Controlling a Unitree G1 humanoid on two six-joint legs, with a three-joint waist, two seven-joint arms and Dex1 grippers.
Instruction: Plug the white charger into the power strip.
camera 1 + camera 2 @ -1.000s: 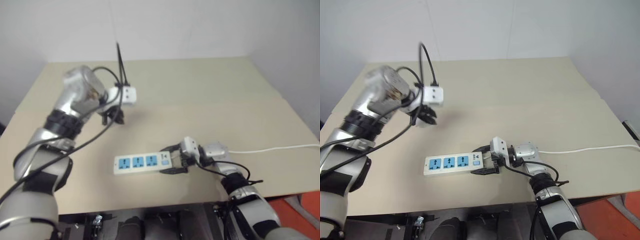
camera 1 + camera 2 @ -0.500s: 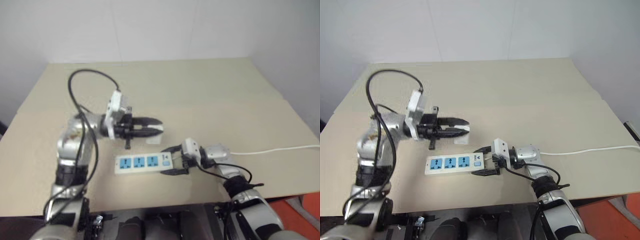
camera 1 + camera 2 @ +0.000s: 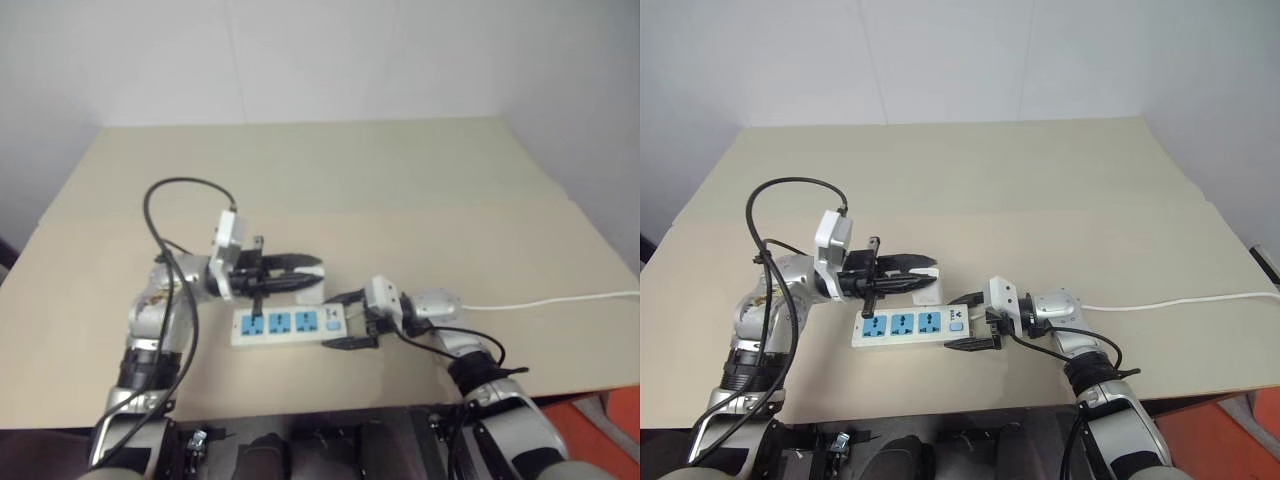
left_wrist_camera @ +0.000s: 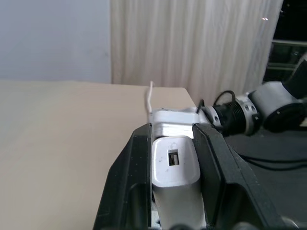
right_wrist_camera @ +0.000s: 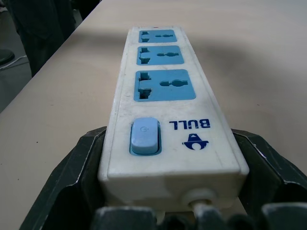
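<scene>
Raised, left gripper (image 4: 172, 143) clamps white charger (image 4: 175, 165); right gripper (image 5: 170, 158) clasps BULL-marked power strip (image 5: 163, 103)

The power strip (image 3: 910, 327) lies flat on the table (image 3: 1060, 190) near its front edge, running left to right. My right gripper (image 3: 972, 320) straddles its right end (the switch end), where the cord (image 3: 1180, 299) leaves toward the table's right side. My left gripper (image 3: 925, 271) sits just behind the strip, level, holding the white charger (image 4: 175, 165) between its fingers.
</scene>
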